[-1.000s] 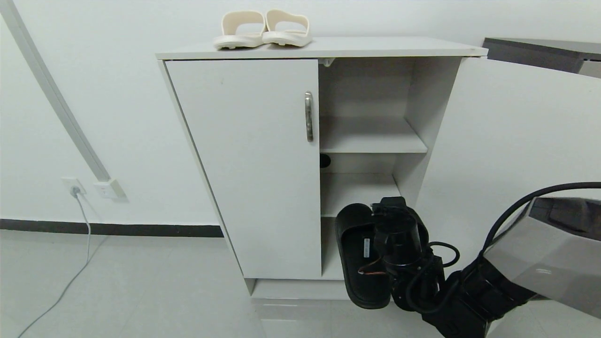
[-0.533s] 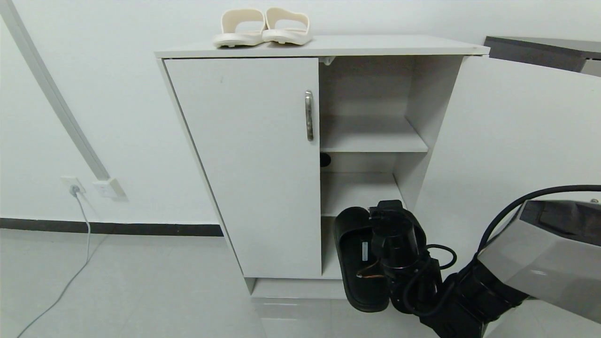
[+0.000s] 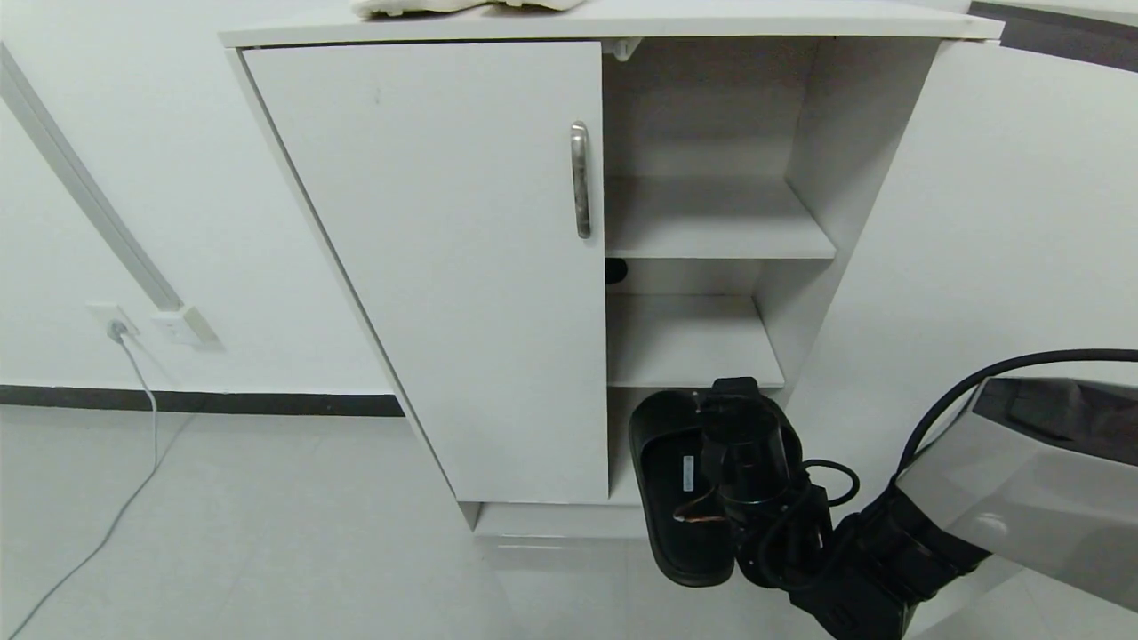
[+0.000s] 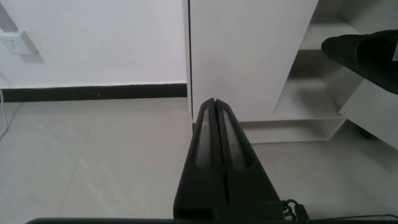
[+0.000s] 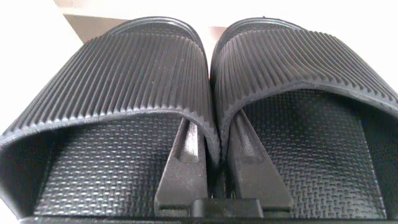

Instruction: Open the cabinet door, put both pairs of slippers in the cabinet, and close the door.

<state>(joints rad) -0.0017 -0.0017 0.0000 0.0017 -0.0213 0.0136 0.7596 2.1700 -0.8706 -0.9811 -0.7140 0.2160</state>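
Door (image 3: 978, 222) open; right tool (image 5: 214, 140) grips black slippers (image 3: 662, 498) at the bottom shelf (image 3: 620, 484); cream pair (image 3: 400, 7) sits unstowed on top; left tool (image 4: 214, 109) closed.

Blk right arm (image 3: 754, 462) w/ blk cables (image 3: 1067, 355), grey shell (image 3: 1022, 484).

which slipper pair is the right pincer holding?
The black pair: the adjoining strap sides of its two slippers are clamped in the right pincer. The cream pair lies on the cabinet top, with no pincer on it.
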